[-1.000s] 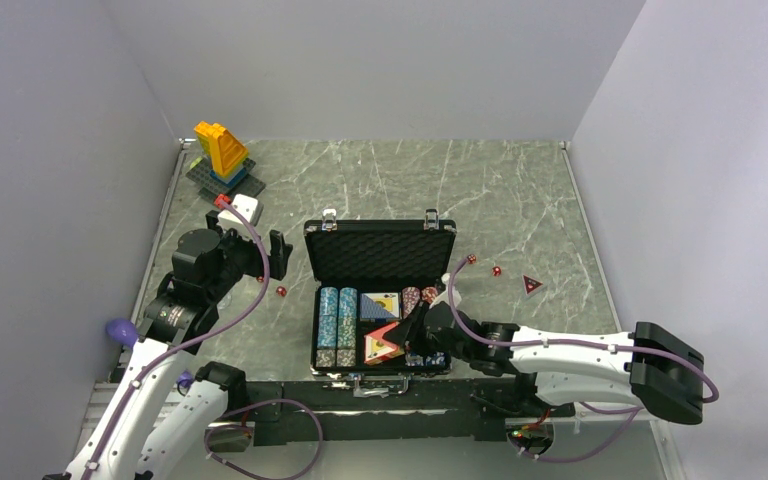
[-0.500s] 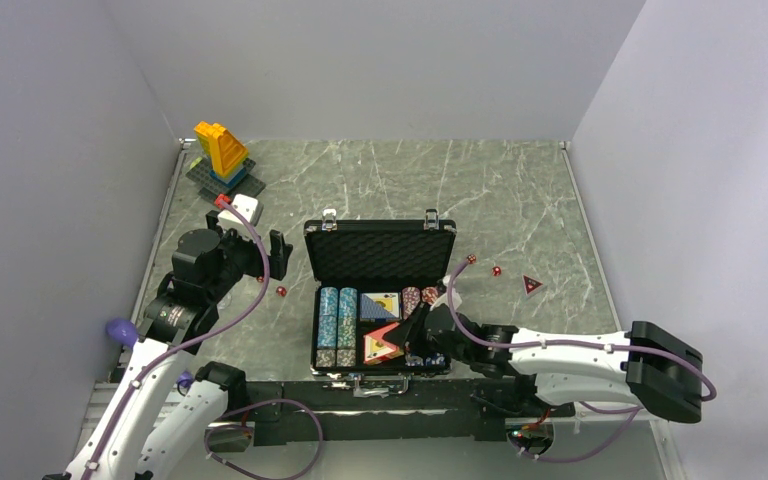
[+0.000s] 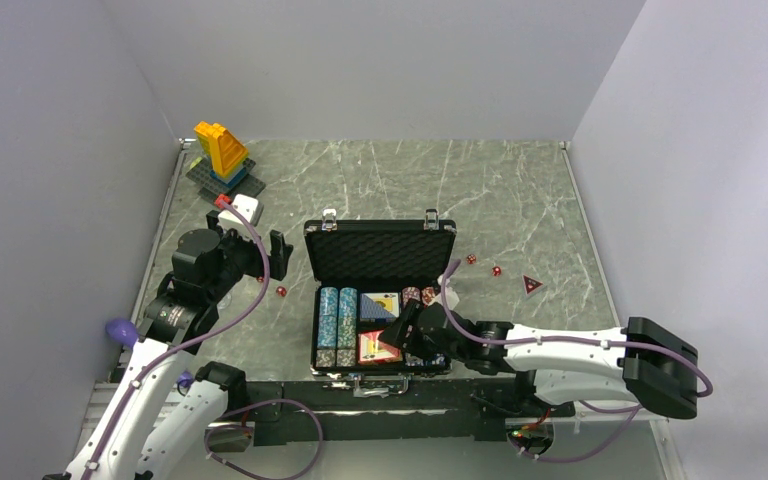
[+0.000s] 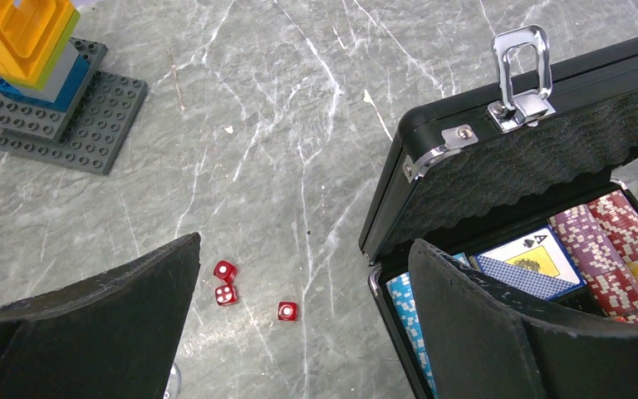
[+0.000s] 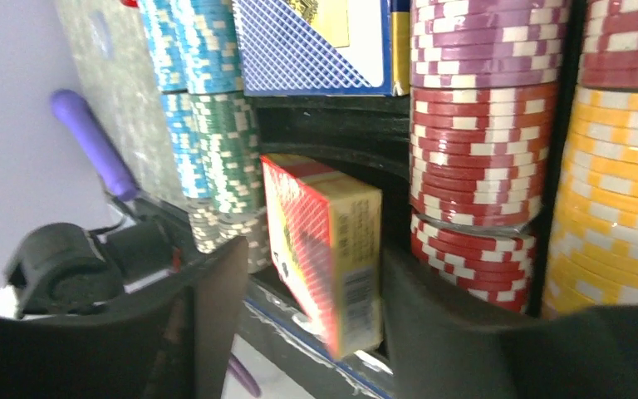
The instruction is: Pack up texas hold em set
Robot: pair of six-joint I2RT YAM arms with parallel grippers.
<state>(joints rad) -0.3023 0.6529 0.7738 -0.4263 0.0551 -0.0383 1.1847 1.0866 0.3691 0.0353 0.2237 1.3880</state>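
Note:
The black case [image 3: 380, 255] stands open with its foam lid up. In its tray lie rows of striped chips [image 3: 337, 318], a blue deck [image 3: 380, 304] and a red deck [image 3: 376, 347]. My right gripper [image 3: 403, 330] hangs over the tray's near middle. In the right wrist view the red deck [image 5: 324, 249] stands tilted in its slot between the open fingers of my right gripper [image 5: 316, 278], touching the right finger [image 5: 432, 324] with a small gap to the left one. My left gripper [image 3: 278, 255] is open and empty above three red dice [image 4: 225, 283] left of the case [image 4: 432, 158].
Two more red dice [image 3: 483, 265] and a red triangular piece [image 3: 531, 285] lie right of the case. A yellow-blue brick tower [image 3: 222, 150] on a dark baseplate [image 4: 75, 125] stands at the far left, a white block [image 3: 243, 208] just nearer.
My right gripper has moved a little left over the tray. The red deck has gone from steeply propped up to lying lower in its slot. The left arm has not moved.

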